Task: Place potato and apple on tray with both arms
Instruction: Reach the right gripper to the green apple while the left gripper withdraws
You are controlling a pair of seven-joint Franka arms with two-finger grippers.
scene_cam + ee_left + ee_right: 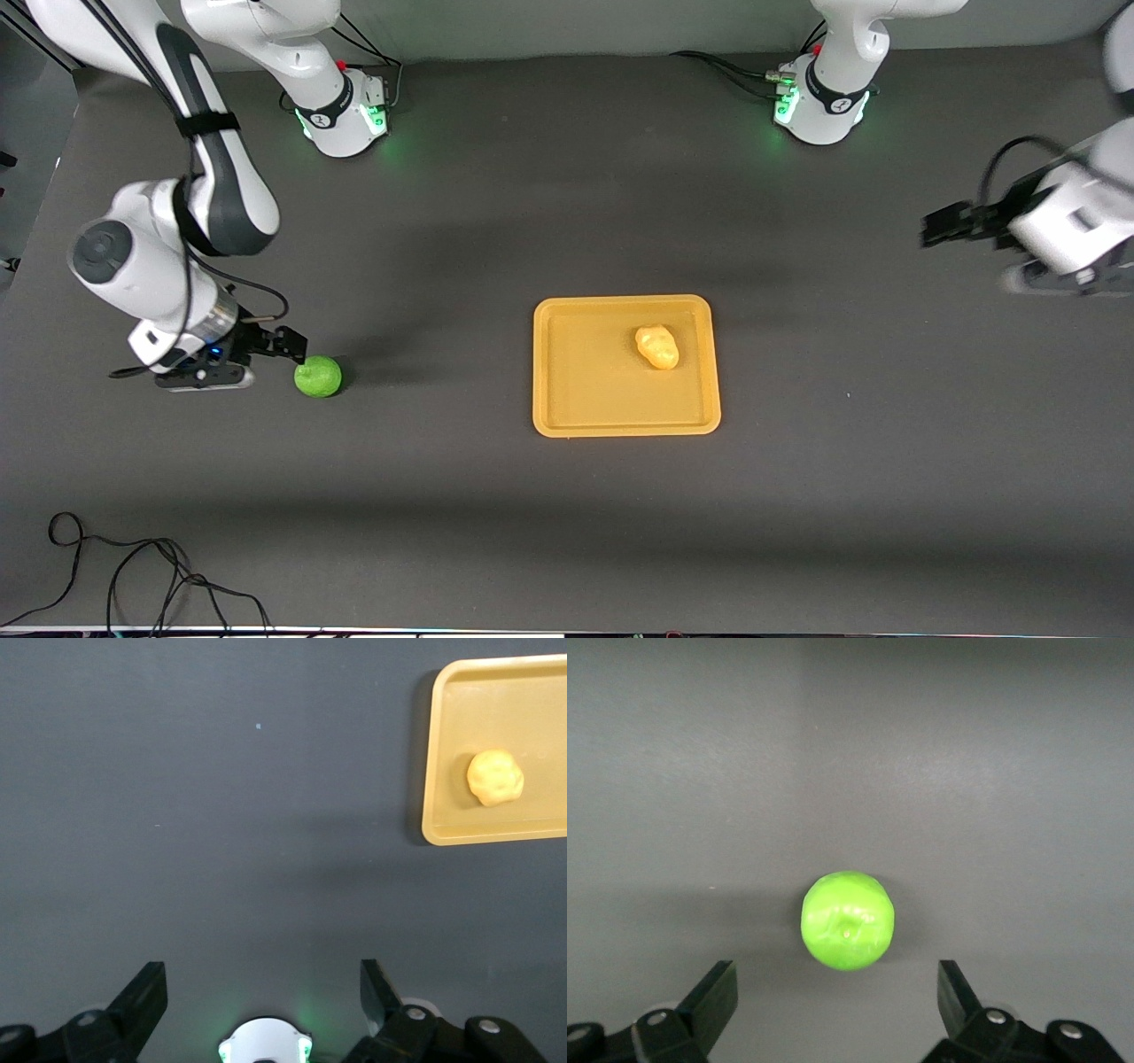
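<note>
On the dark surface, potato sat on tray; right gripper, jaws wide and empty, reached the apple at the frame's lower left, closing next; left gripper moved away, jaws wide, empty

Lumpy yellow potato lying on orange tray, toward its farther edge at the left arm's end. Round green apple resting on table, off tray, toward the right arm's end.

One potato, one apple, one tray, two arms, and one loose cable.
</note>
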